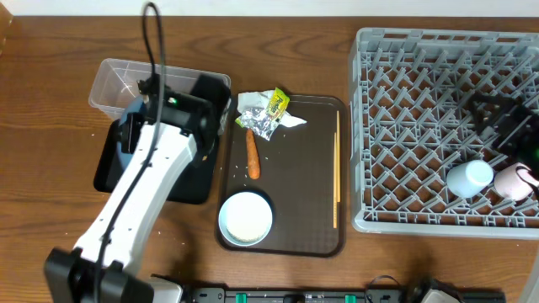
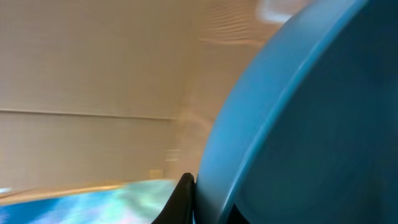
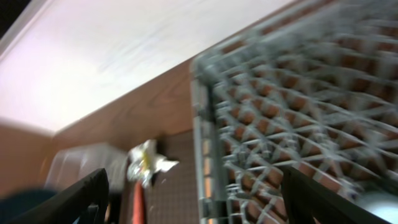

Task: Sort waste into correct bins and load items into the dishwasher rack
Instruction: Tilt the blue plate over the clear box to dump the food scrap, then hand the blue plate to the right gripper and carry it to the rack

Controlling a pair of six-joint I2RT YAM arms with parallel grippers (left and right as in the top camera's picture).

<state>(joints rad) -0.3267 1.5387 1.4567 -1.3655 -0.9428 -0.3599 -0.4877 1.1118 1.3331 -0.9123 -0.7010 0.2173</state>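
Observation:
My left gripper point(image 1: 139, 118) is shut on the rim of the blue plate point(image 1: 128, 136) and holds it on edge over the black tray point(image 1: 108, 172) and the clear tub point(image 1: 118, 80). The plate point(image 2: 311, 124) fills the right side of the left wrist view, its rim between the jaws. My right gripper point(image 1: 508, 126) is open and empty above the grey rack point(image 1: 404, 84), where the light-blue cup point(image 1: 469, 178) and pink cup point(image 1: 512, 182) stand. The wrappers point(image 1: 265, 114), carrot point(image 1: 252, 154), white bowl point(image 1: 246, 217) and chopsticks point(image 1: 337, 168) lie on the brown serving tray point(image 1: 295, 185). The brown lump is hidden.
The right wrist view shows the open jaws point(image 3: 205, 199), the rack's left wall point(image 3: 202, 124), the wrappers point(image 3: 146, 163) and the carrot point(image 3: 135, 205). My left arm point(image 1: 135, 202) crosses the table's left front. Wood table point(image 1: 50, 101) surrounds everything.

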